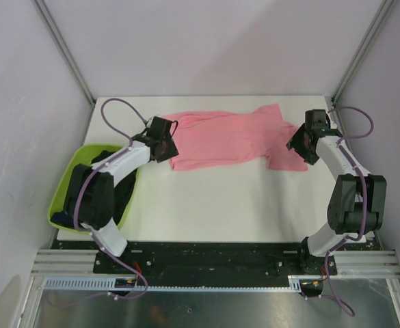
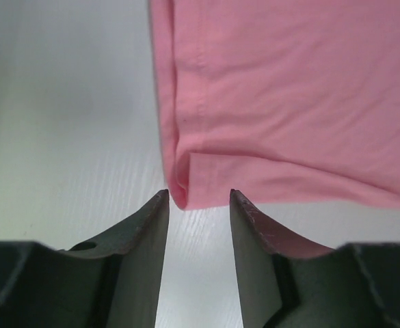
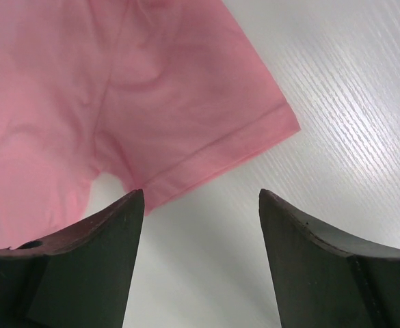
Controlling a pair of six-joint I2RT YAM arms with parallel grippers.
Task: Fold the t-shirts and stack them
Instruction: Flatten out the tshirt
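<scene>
A salmon-pink t-shirt (image 1: 227, 140) lies spread sideways across the back middle of the white table. My left gripper (image 1: 167, 145) hovers at its left end. In the left wrist view the gripper (image 2: 198, 193) is open, with bare table between its fingers and a folded corner of the pink t-shirt (image 2: 288, 102) just past the tips. My right gripper (image 1: 299, 145) is at the shirt's right end. In the right wrist view it (image 3: 201, 193) stands wide open over bare table, and the sleeve hem of the pink t-shirt (image 3: 117, 89) lies just beyond its left fingertip. Dark t-shirts (image 1: 126, 198) lie in the tub.
A lime-green plastic tub (image 1: 63, 195) sits at the table's left edge beside the left arm. Grey walls and metal frame posts close in the back and sides. White table (image 1: 213, 205) shows in front of the shirt.
</scene>
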